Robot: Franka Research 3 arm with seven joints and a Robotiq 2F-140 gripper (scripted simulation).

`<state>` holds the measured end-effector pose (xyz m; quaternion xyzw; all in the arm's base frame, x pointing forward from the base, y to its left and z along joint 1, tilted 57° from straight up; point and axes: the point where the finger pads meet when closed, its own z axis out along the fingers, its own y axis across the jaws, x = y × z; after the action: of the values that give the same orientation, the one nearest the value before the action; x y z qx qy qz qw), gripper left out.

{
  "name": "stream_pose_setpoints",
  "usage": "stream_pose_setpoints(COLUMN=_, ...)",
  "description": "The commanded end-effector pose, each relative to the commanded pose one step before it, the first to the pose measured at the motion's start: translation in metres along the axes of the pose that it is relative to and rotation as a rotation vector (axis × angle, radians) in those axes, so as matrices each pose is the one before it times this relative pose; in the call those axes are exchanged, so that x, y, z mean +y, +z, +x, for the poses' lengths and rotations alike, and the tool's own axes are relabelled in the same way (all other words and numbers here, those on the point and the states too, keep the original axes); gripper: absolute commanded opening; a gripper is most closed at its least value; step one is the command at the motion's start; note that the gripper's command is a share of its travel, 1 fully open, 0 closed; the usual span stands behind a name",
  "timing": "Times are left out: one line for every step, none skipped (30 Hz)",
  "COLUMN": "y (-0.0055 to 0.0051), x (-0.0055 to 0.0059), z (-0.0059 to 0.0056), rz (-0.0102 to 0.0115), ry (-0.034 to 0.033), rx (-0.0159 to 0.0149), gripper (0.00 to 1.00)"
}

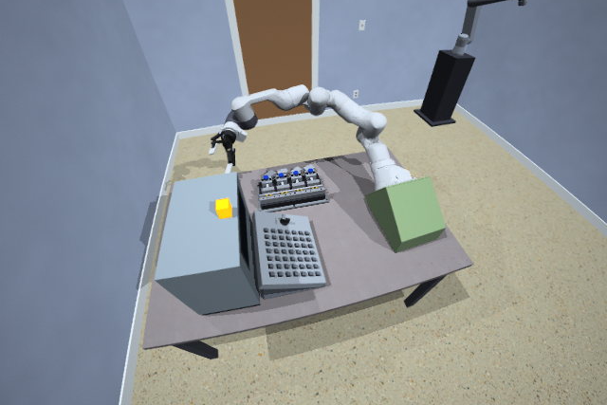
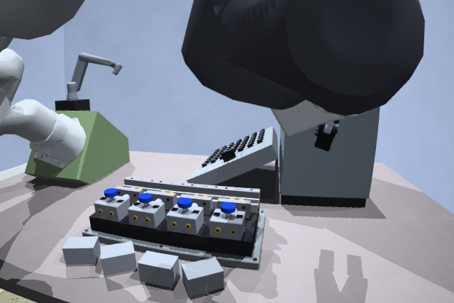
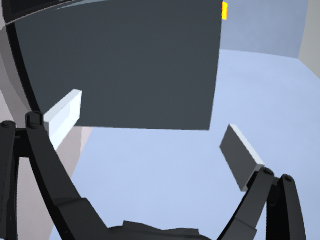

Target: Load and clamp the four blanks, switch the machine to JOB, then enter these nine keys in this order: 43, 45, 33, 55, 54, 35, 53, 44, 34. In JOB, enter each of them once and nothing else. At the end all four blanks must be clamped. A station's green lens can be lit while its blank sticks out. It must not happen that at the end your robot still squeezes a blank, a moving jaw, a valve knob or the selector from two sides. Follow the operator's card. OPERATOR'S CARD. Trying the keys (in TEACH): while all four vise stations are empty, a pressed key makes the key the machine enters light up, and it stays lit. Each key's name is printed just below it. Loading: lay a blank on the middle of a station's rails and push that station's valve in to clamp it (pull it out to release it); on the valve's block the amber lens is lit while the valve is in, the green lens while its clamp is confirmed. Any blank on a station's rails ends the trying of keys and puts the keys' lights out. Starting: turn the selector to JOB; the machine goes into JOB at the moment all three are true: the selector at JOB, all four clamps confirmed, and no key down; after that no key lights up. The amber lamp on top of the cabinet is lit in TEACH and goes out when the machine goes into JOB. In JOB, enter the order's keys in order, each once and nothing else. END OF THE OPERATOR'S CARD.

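Note:
Several pale grey blanks (image 2: 80,250) (image 2: 118,257) (image 2: 158,268) (image 2: 203,277) lie loose on the table in a row beside the vise fixture (image 2: 168,246) (image 1: 294,200). The blue-knobbed valves (image 2: 111,192) (image 2: 145,198) (image 2: 184,202) (image 2: 228,207) stand on their blocks; no blank is visible in the stations, whose rails are partly hidden. The key panel (image 1: 291,281) shows no lit key. Its black selector (image 1: 284,220) (image 2: 229,155) is too small to read. The amber lamp (image 1: 224,208) (image 3: 224,10) is lit. My gripper (image 1: 220,159) (image 3: 154,120) is wide open and empty, beyond the cabinet's fixture-side end.
The big grey cabinet (image 1: 203,238) (image 2: 326,171) (image 3: 125,70) stands beside the key panel and rises above it. The green arm base (image 1: 416,214) (image 2: 88,145) stands at the table's other end. In the exterior view the arm's dark wrist hides the upper middle and right.

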<state>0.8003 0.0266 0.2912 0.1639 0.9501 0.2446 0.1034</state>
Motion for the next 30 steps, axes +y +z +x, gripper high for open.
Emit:
stream_pose_setpoints(y=-0.00001, x=0.00016, z=0.00003, rz=0.00002, ry=-0.00027, rx=-0.00003, gripper=1.0)
stream_pose_setpoints(y=0.0, x=0.0, z=0.0, rz=0.0, ry=0.0, rx=0.0, gripper=1.0)
stream_pose_setpoints(y=0.0, x=0.0, z=0.0, rz=0.0, ry=0.0, rx=0.0, gripper=1.0)
stream_pose_setpoints(y=0.0, x=0.0, z=0.0, rz=0.0, ry=0.0, rx=0.0, gripper=1.0)
stream_pose_setpoints(y=0.0, x=0.0, z=0.0, rz=0.0, ry=0.0, rx=0.0, gripper=1.0)
stream_pose_setpoints(y=0.0, x=0.0, z=0.0, rz=0.0, ry=0.0, rx=0.0, gripper=1.0)
stream_pose_setpoints(y=0.0, x=0.0, z=0.0, rz=0.0, ry=0.0, rx=0.0, gripper=1.0)
stream_pose_setpoints(y=0.0, x=0.0, z=0.0, rz=0.0, ry=0.0, rx=0.0, gripper=1.0)
stream_pose_setpoints(y=0.0, x=0.0, z=0.0, rz=0.0, ry=0.0, rx=0.0, gripper=1.0)
stream_pose_setpoints(y=0.0, x=0.0, z=0.0, rz=0.0, ry=0.0, rx=0.0, gripper=1.0)
stream_pose_setpoints(y=0.0, x=0.0, z=0.0, rz=0.0, ry=0.0, rx=0.0, gripper=1.0)
stream_pose_setpoints(y=0.0, x=0.0, z=0.0, rz=0.0, ry=0.0, rx=0.0, gripper=1.0)
stream_pose_setpoints(y=0.0, x=0.0, z=0.0, rz=0.0, ry=0.0, rx=0.0, gripper=1.0)
stream_pose_setpoints(y=0.0, x=0.0, z=0.0, rz=0.0, ry=0.0, rx=0.0, gripper=1.0)
stream_pose_setpoints(y=0.0, x=0.0, z=0.0, rz=0.0, ry=0.0, rx=0.0, gripper=1.0)
stream_pose_setpoints(y=0.0, x=0.0, z=0.0, rz=0.0, ry=0.0, rx=0.0, gripper=1.0)
stream_pose_setpoints(y=0.0, x=0.0, z=0.0, rz=0.0, ry=0.0, rx=0.0, gripper=1.0)
stream_pose_setpoints(y=-0.0001, x=0.00085, z=0.00022, rz=0.0, ry=0.0, rx=0.0, gripper=1.0)
stream_pose_setpoints(y=-0.00059, x=0.00526, z=0.00137, rz=-0.00001, ry=0.0, rx=0.0, gripper=1.0)
stream_pose_setpoints(y=-0.00139, x=0.01242, z=0.0032, rz=0.0, ry=0.0, rx=0.0, gripper=1.0)
stream_pose_setpoints(y=-0.00233, x=0.02084, z=0.00537, rz=0.0, ry=0.0, rx=0.0, gripper=1.0)
stream_pose_setpoints(y=-0.00328, x=0.02941, z=0.00755, rz=0.00001, ry=-0.00001, rx=0.00001, gripper=1.0)
stream_pose_setpoints(y=-0.00095, x=0.0107, z=0.00293, rz=0.0, ry=0.0, rx=0.0, gripper=1.0)
stream_pose_setpoints(y=-0.00112, x=0.01233, z=0.00325, rz=0.0, ry=0.0, rx=0.0, gripper=1.0)
stream_pose_setpoints(y=-0.00158, x=0.01559, z=0.00396, rz=0.0, ry=0.0, rx=0.0, gripper=1.0)
stream_pose_setpoints(y=-0.00193, x=0.01756, z=0.0044, rz=0.0, ry=0.0, rx=0.0, gripper=1.0)
stream_pose_setpoints(y=-0.0022, x=0.01874, z=0.00469, rz=0.0, ry=0.0, rx=0.0, gripper=1.0)
stream_pose_setpoints(y=-0.00239, x=0.0195, z=0.00493, rz=0.0, ry=0.0, rx=0.0, gripper=1.0)
stream_pose_setpoints(y=-0.00249, x=0.02, z=0.00518, rz=0.0, ry=0.0, rx=0.0, gripper=1.0)
stream_pose_setpoints(y=-0.00169, x=0.01394, z=0.00371, rz=0.0, ry=0.0, rx=0.0, gripper=1.0)
